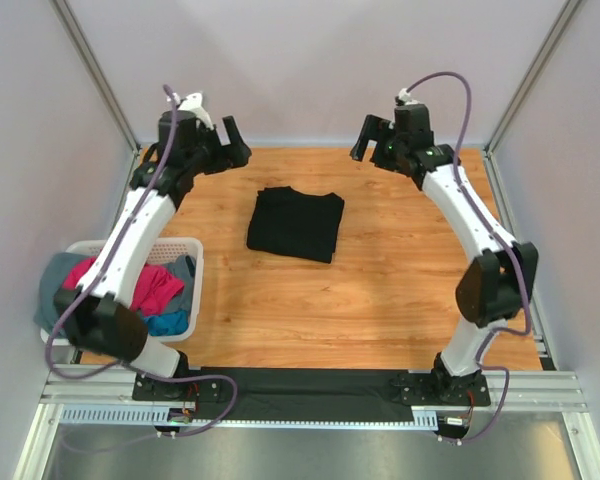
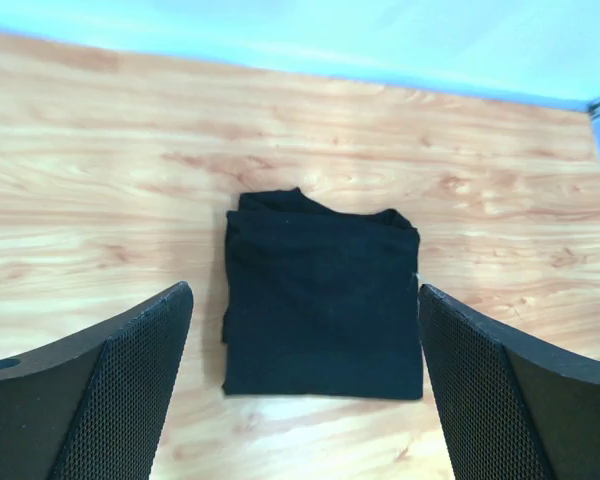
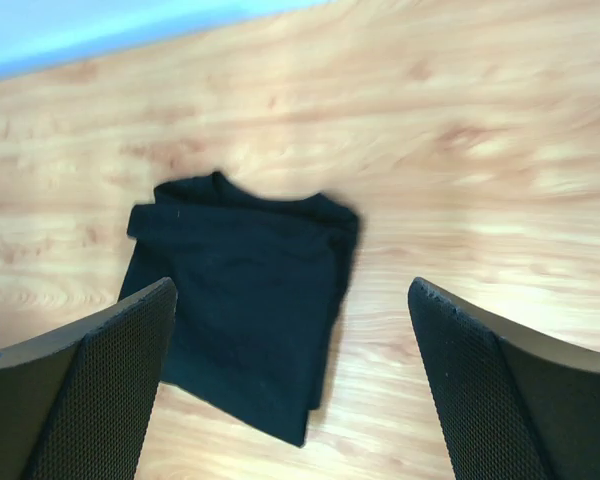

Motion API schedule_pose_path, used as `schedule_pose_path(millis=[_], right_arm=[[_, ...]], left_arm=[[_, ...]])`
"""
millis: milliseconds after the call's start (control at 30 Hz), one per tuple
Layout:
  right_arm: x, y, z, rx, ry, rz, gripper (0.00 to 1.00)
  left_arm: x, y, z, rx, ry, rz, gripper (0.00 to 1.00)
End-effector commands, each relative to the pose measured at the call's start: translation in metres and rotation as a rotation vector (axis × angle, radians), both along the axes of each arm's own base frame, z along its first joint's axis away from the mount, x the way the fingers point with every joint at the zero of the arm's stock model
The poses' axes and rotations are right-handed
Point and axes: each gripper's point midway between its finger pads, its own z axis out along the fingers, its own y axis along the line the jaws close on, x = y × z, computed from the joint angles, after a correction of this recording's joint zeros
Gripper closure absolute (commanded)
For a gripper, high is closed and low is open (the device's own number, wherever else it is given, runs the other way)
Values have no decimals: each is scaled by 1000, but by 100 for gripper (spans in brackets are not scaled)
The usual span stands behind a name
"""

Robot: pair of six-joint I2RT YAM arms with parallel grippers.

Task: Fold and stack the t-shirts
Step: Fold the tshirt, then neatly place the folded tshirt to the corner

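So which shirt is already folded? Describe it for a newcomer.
Start at the wooden table. Near its middle lies a black t-shirt, folded into a flat rectangle. The other shirts lie crumpled in the white basket at the left edge.

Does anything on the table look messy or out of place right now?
Nothing damaged. The folded black t-shirt lies slightly skewed on the table, one layer poking out at its far side. In the white basket, a grey shirt drapes over the left rim.
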Motion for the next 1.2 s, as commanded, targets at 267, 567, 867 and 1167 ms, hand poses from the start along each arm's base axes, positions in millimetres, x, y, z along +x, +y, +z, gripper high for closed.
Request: schedule_pose_path(millis=[267,567,867,1167], right_arm=[[-86,-38,12,-77,-30,-94,0],[-122,26,-87,46,143,-114,2],[-80,72,-136,157,208,-76,18],[-46,87,-168,159,232,-112,21]], left_arm=[[-130,96,2,232,2,273,0],[-186,100,-45,172,100,277,0],[-202,92,-77,120,189,257,0],[-196,86,-80,116,186,227,0]])
